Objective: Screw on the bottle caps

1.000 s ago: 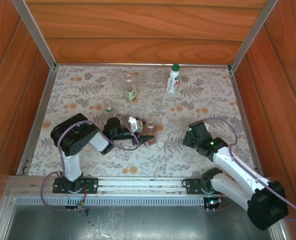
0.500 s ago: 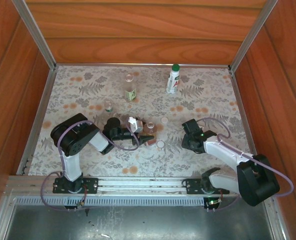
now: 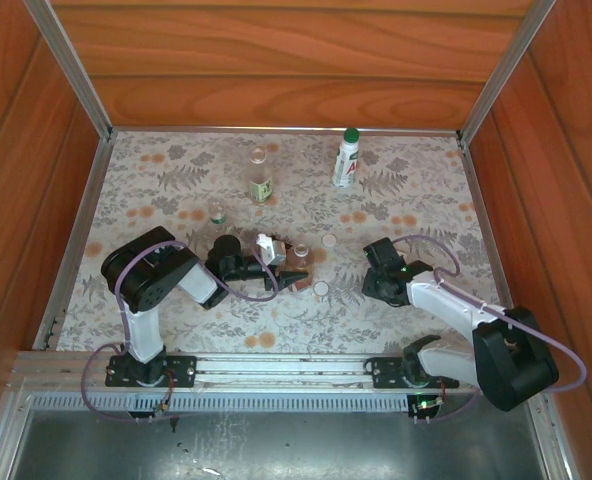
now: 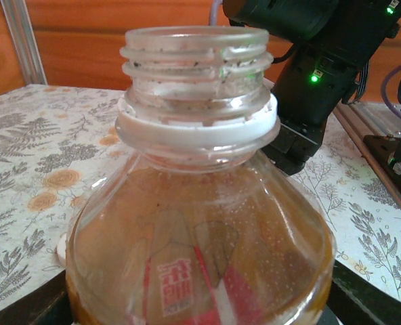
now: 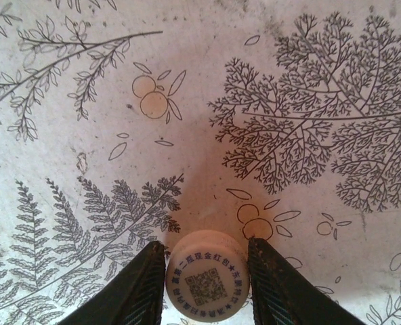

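Pick-up step: the right fingers (image 5: 136, 291), narrowly open, pinch a pale round plastic cap (image 5: 207, 284) on the flowered desk (image 5: 288, 81). The left fingers (image 4: 373, 301), half open, grip the uncapped clear amber-liquid bottle (image 4: 200, 223). Next, probably, lift the cap level onto its neck.

Amber bottle (image 4: 200, 230) stands open-topped (white neck ring (image 4: 197, 133)).

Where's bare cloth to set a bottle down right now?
Far left corner, between the left wall and the clear bottle, is bare. So is the far right, from the white bottle to the right wall. Crowded: the centre, around the left end effector, amber bottle and loose caps.
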Controlling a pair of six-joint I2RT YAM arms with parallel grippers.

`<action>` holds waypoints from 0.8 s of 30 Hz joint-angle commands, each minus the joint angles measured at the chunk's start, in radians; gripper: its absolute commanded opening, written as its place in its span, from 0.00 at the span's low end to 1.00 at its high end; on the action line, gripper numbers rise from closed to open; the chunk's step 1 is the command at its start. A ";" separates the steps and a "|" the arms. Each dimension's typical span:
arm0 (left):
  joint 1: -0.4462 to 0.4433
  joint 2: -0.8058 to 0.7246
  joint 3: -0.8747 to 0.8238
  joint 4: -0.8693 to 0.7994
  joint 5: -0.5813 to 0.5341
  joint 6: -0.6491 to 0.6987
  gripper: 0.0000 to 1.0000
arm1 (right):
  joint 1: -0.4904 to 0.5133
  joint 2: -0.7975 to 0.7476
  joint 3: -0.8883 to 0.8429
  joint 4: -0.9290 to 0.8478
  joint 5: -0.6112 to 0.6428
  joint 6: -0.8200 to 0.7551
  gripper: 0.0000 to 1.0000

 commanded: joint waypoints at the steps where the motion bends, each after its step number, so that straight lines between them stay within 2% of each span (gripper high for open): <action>1: 0.010 -0.009 -0.017 -0.009 0.009 0.010 0.65 | -0.004 0.010 0.015 -0.008 -0.015 0.010 0.39; 10: 0.010 -0.008 -0.016 -0.009 0.010 0.010 0.65 | -0.005 -0.011 0.046 -0.035 -0.034 -0.036 0.35; 17: 0.010 -0.007 -0.015 -0.009 0.014 0.009 0.65 | 0.010 0.002 0.200 -0.167 -0.106 -0.157 0.35; 24: 0.009 0.001 -0.009 -0.009 0.038 0.003 0.65 | 0.083 -0.002 0.376 -0.267 -0.152 -0.207 0.36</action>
